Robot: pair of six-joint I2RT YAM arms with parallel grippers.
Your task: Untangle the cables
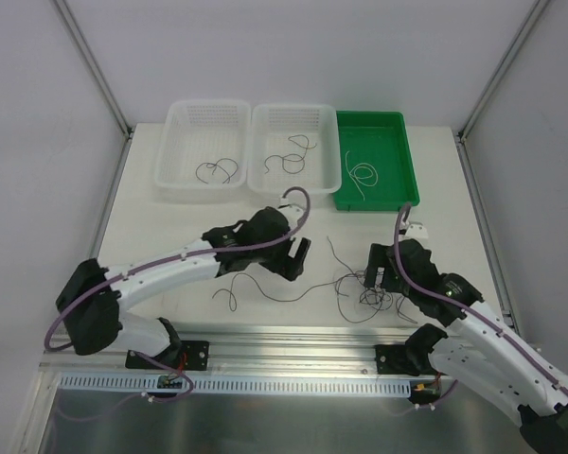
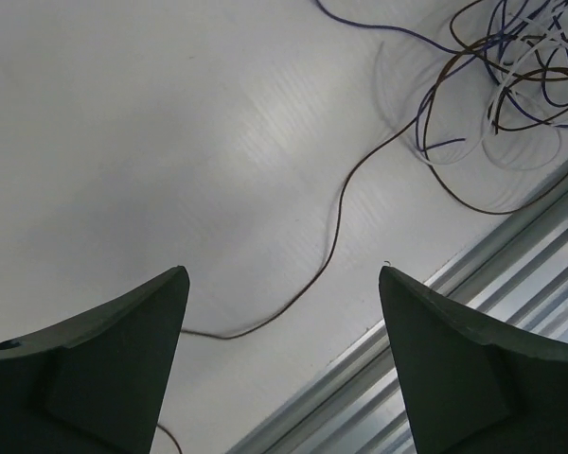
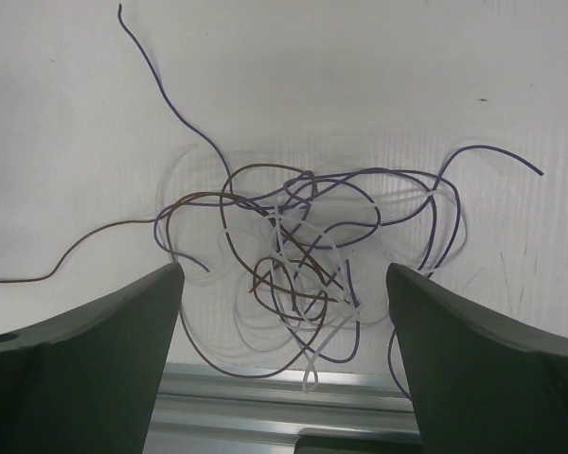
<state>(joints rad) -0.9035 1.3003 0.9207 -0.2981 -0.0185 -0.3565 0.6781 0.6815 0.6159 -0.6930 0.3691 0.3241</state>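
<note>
Fingers (image 3: 85, 369) spread wide and empty on both, right gripper (image 3: 284, 270) over tangled cables (image 3: 303, 236), left gripper (image 2: 284, 272) over brown strand (image 2: 336, 236)

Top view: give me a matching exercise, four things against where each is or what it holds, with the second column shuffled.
Things:
1. green tray
2. left white basket
3. tangled clump of wires
4. left pincer

Places or states:
A. open over a brown wire
B. holds dark wires
C. holds a white wire
D. on the table, by the open right pincer

Pairs: 1-C, 2-B, 3-D, 4-A.
</note>
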